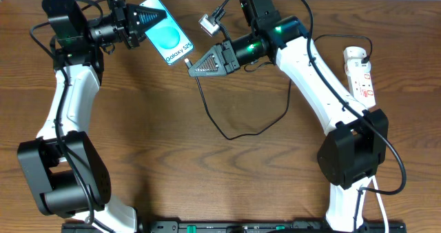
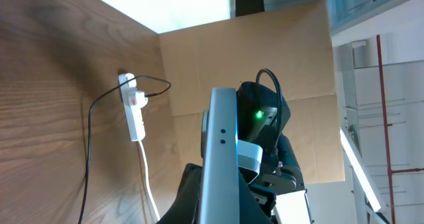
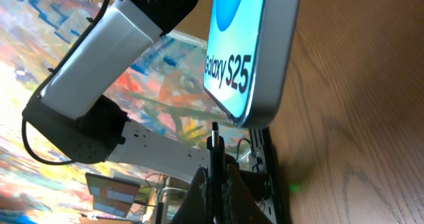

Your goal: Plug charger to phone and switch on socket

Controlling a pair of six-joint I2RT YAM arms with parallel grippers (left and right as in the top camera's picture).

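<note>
Left jaws clamped on phone (image 1: 169,41), top end, tilted off table (image 1: 207,191). Likely stiff, slick, fragile: you want grip on edges, never screen. Right jaws pinch charger (image 1: 227,131) at tip, just beside phone's lower edge, not yet in. Cable limp, light; hold close behind connector. Far right: socket (image 1: 362,74) flat on wood-grain table, cable running to it. Brown board behind.

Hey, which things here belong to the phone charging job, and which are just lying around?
For the job:
phone, in left gripper
charger, in right gripper
socket

Just there:
cardboard panel
table
</note>
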